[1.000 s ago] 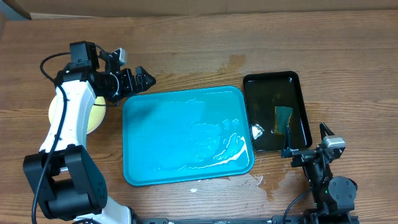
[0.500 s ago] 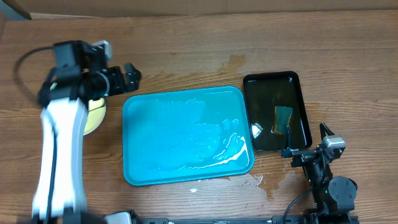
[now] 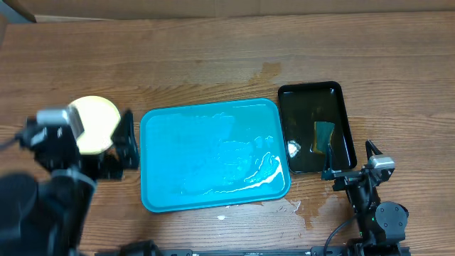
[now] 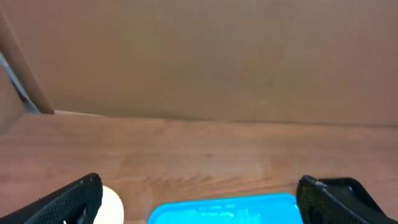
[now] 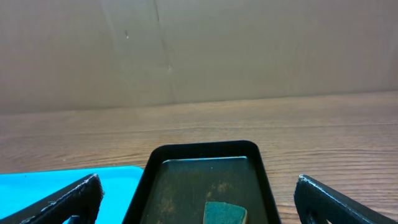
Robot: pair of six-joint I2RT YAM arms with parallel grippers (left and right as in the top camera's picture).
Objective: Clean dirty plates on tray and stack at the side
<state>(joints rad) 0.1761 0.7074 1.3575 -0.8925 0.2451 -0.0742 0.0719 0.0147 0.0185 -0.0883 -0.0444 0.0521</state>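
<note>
The turquoise tray (image 3: 213, 153) is lying bare, with the plates (image 3: 94, 122) seemingly stacked at the left. The job is looking finished, and the left hand (image 4: 198, 200) and right hand (image 5: 198, 199) are hanging spread and empty.

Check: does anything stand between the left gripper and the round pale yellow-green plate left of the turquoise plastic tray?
Nothing visible does. The open left gripper hangs high above the round pale yellow-green plate, with no object between them.
</note>
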